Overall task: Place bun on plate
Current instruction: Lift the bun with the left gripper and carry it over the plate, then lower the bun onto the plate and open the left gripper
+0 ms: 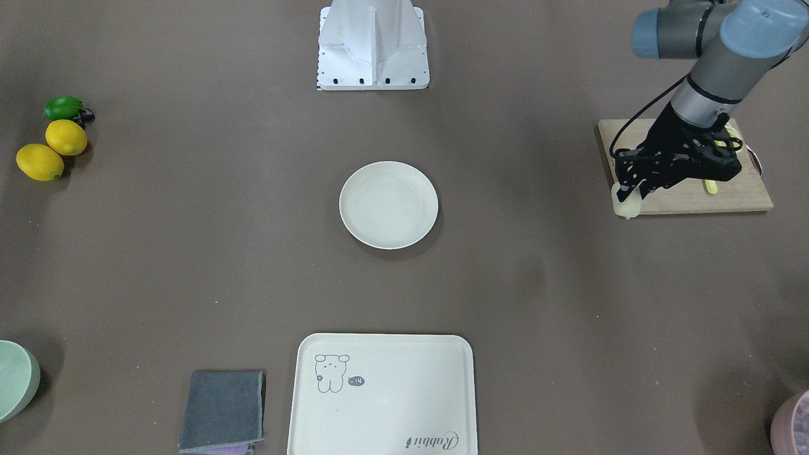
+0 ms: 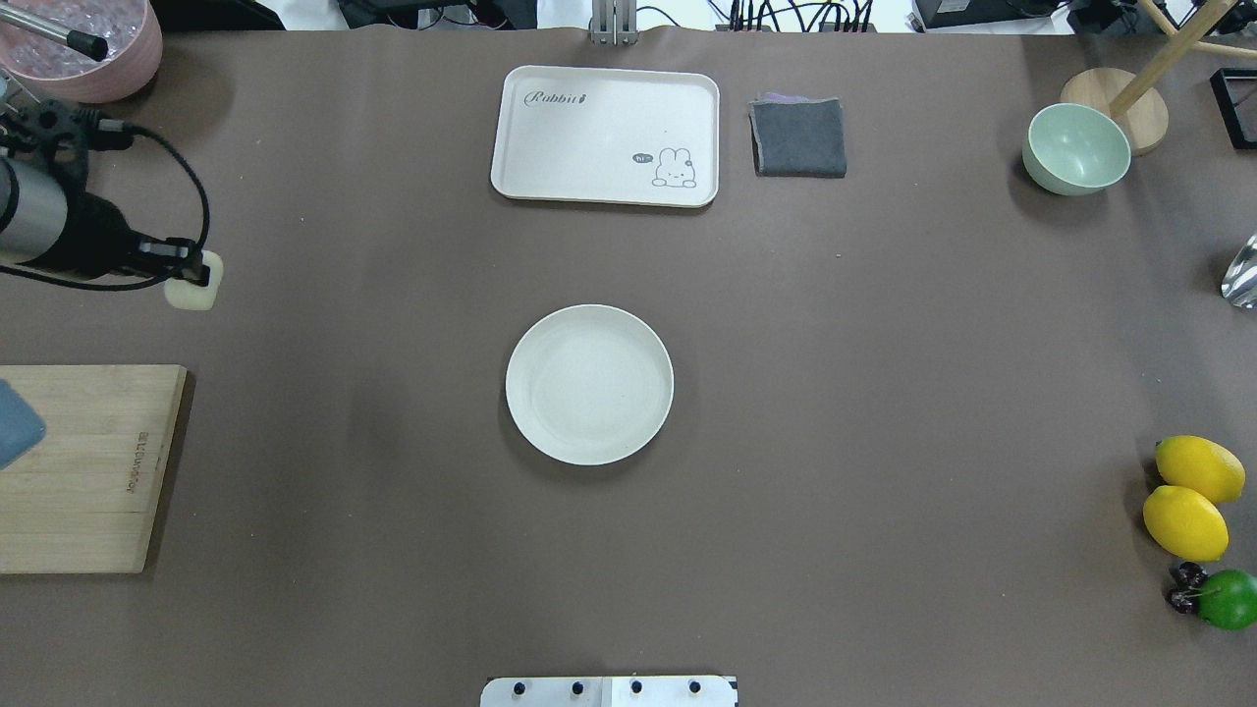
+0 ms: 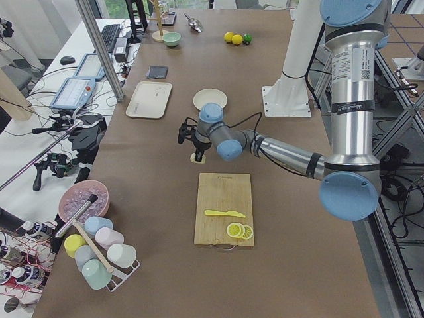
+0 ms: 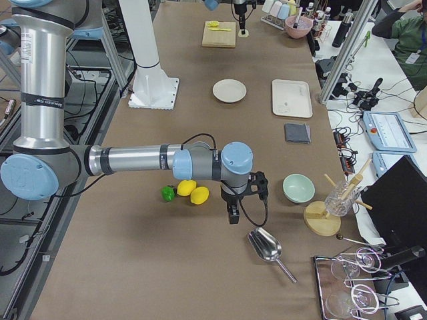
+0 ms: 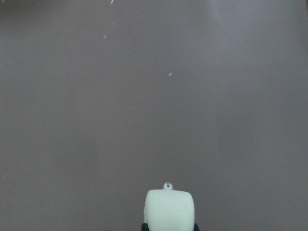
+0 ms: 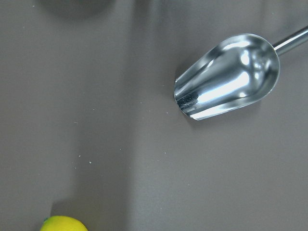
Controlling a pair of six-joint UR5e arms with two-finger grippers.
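While the left claw (image 2: 196,269) pinches the bun (image 2: 187,297) at its tip, well apart from the plate (image 2: 589,384), only the right-side view clearly shows the right claw (image 4: 232,216), and I cannot tell its grip.

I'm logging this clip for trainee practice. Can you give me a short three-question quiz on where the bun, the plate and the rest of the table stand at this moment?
1. True or false: the bun lies on the plate.
2. What holds the bun? A: the left gripper, clear of the table. B: nothing, it rests on the wooden board. C: a person's hand.
3. How many whole yellow lemons lie beside the green fruit?

Key: 1 false, the plate is bare. 2 A. 3 two.
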